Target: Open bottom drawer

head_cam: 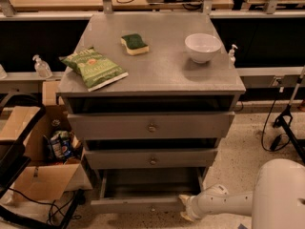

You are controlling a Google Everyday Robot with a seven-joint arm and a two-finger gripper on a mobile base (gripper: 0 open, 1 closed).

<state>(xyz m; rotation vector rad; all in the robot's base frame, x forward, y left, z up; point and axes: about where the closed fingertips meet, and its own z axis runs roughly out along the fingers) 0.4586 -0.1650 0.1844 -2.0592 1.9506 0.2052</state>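
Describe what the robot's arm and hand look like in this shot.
The arm is smooth, glossy white: a rounded tube with a bulbous joint near its end, growing from a large white domed body. No cables show on it. The hand is the same off-white and tapers; it sits low at the right end of the bottom drawer front.
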